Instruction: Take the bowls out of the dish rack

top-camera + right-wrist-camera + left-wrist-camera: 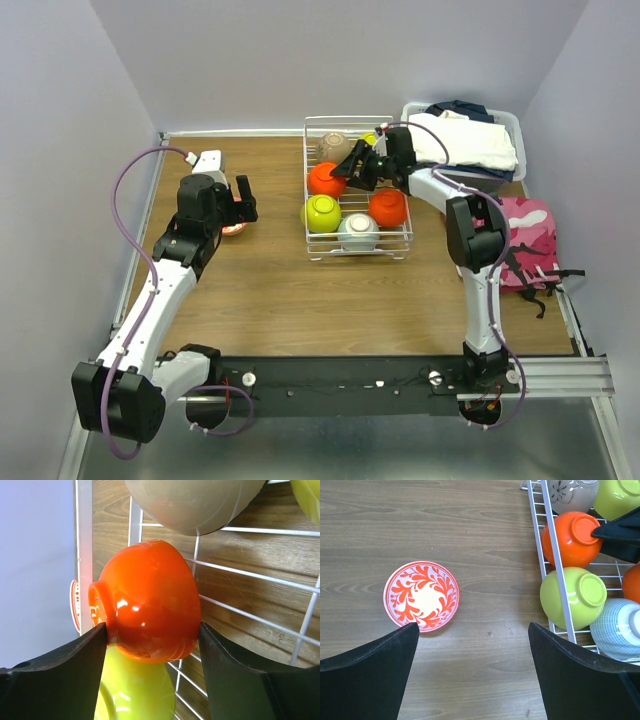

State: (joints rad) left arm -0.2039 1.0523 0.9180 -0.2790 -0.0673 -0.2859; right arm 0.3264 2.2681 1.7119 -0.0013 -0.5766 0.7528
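The white wire dish rack point(357, 254) stands at the table's back middle and holds several bowls. My right gripper point(152, 628) is inside it, one finger on the foot and the other on the rim side of an orange bowl point(147, 595) lying on its side, also seen from above point(323, 180). In front of it rests a lime-green bowl point(135, 692), and a taupe bowl point(195, 505) lies beyond. A white-and-red patterned bowl point(421, 596) sits upright on the wood left of the rack. My left gripper point(473, 626) hovers open well above it, holding nothing.
The rack also holds a second orange bowl point(388, 208), a pale blue bowl point(358, 232) and another lime-green one point(370, 138). A grey bin of folded clothes point(465, 140) stands behind the rack on the right. A pink camouflage cloth point(525, 240) lies at the right edge.
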